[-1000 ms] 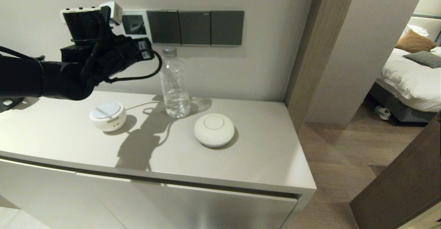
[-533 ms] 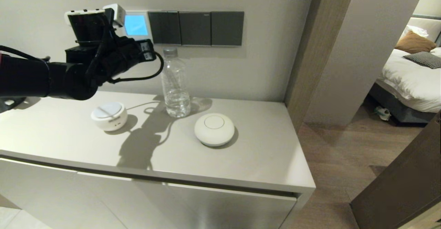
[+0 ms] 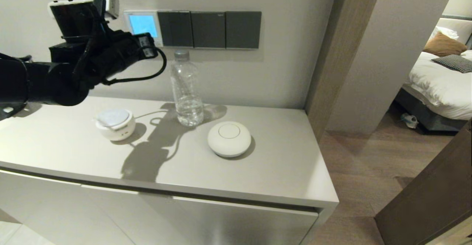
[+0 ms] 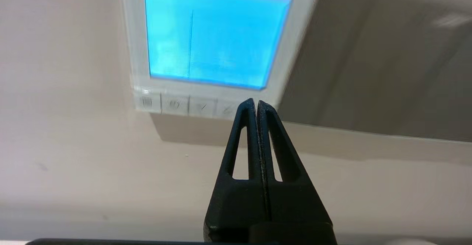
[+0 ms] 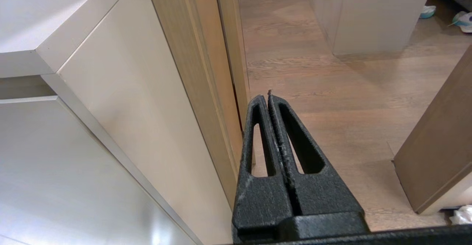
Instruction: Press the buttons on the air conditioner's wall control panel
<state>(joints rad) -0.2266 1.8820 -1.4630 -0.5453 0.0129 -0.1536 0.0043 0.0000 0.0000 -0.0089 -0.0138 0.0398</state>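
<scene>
The white wall control panel (image 3: 142,25) has a glowing light blue screen, and it also fills the top of the left wrist view (image 4: 214,38). A row of small pale buttons (image 4: 180,104) runs along its bottom edge. My left gripper (image 4: 255,101) is shut and empty. Its tips line up with the right end of the button row, and I cannot tell whether they touch it. My left arm (image 3: 92,60) reaches in from the left, just left of and below the panel. My right gripper (image 5: 268,95) is shut and empty, low beside the cabinet's side, over the wooden floor.
Three dark grey switch plates (image 3: 209,29) sit to the right of the panel. A clear water bottle (image 3: 187,90), a small white puck (image 3: 115,124) and a larger white round device (image 3: 229,138) stand on the cabinet top (image 3: 287,164). A wooden door frame (image 3: 328,53) is at the right.
The panel's screen went from dark to glowing blue. My left arm has since drawn back to the left, uncovering most of the panel in the head view.
</scene>
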